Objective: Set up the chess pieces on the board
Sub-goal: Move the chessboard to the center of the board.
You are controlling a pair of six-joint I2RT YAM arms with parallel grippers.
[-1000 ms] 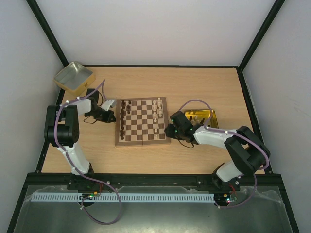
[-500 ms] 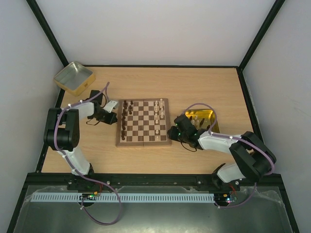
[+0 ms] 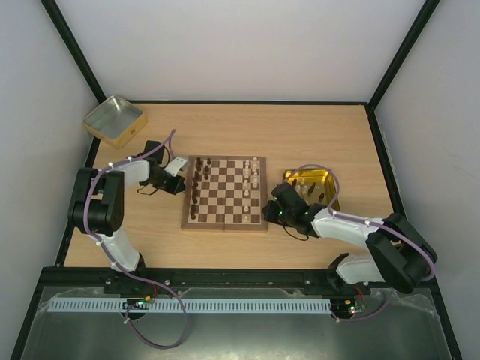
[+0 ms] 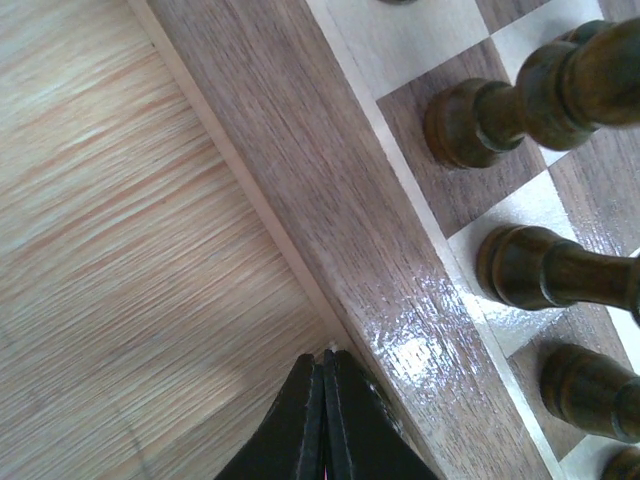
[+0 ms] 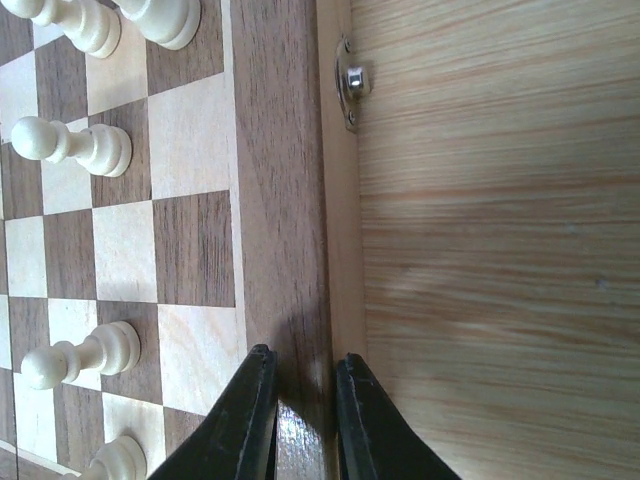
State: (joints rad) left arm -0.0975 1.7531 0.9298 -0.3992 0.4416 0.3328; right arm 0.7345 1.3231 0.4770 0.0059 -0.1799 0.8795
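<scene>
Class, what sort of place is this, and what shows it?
Probably a robotics lab test cell: a left arm and a right arm bolted at a wooden table's near edge, plain white walls in a black frame, and a chessboard staged between the arms.

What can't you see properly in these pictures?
- Top view: what lies in the gold tray. It is too small, and the cable of the right arm crosses it.
- Top view: which of the chess pieces is which. They are too small.
- Left wrist view: the tops of the dark pieces, cut off by the right edge.
- Right wrist view: whether the right gripper touches the board. Its fingers hide that.
</scene>
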